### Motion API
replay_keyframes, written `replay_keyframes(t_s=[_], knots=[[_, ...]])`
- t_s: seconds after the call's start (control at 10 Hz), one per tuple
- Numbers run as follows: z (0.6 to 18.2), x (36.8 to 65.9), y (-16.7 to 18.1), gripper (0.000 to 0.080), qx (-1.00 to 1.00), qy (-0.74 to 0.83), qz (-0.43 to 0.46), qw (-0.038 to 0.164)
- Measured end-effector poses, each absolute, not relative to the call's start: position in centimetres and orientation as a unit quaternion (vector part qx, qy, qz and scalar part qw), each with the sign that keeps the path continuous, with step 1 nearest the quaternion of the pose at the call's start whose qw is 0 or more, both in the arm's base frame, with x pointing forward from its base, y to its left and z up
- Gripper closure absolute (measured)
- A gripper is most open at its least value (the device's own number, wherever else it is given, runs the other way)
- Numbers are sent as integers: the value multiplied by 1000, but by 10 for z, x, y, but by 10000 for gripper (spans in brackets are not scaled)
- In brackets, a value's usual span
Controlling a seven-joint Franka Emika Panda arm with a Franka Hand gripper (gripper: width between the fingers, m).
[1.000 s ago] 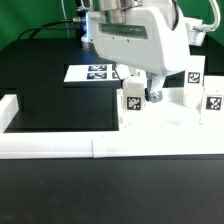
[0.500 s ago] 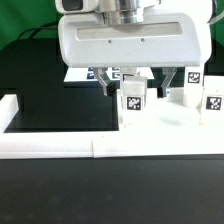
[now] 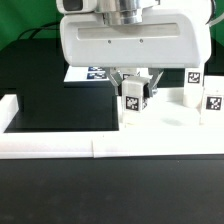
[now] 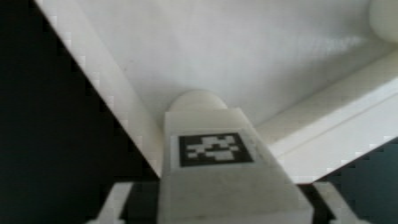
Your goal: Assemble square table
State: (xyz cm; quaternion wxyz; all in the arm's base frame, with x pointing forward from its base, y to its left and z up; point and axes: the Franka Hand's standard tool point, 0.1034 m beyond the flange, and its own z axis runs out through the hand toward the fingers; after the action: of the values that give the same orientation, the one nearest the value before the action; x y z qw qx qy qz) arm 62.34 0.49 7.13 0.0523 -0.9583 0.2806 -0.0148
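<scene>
Exterior view shows one leg [image 3: 132,98] standing upright on the white surface near the border wall [image 3: 60,140], with the gripper [image 3: 132,88] down over it and a finger on either side. Wrist view confirms it: the tagged leg [image 4: 217,150] sits between both fingers [image 4: 125,205], which are still clear of its flanks, so the claw is not yet clenched on this leg.

Step in hand, by my judgement: screwing a leg into the tabletop. Next move calls for closing on the leg and twisting it in place, then letting it go.

Two further legs [image 3: 193,86] stand well apart toward the exterior view's right. The marker board [image 3: 88,73] is largely covered by the arm (only a strip shows). The white slab under the leg is, I take it, the tabletop.
</scene>
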Motion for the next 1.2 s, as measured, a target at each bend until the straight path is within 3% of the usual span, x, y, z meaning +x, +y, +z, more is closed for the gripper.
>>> replay_keyframes(t_s=[0.1,0.5,0.8,1.0,1.2], knots=[[71,623,4,508,-952,302,-14,53],[71,622,3,508,-754,650,35,93],[71,623,6,508,-679,727,45,90],[71,623,5,500,-713,694,41,91],[70,621,5,188,-833,545,24,96]])
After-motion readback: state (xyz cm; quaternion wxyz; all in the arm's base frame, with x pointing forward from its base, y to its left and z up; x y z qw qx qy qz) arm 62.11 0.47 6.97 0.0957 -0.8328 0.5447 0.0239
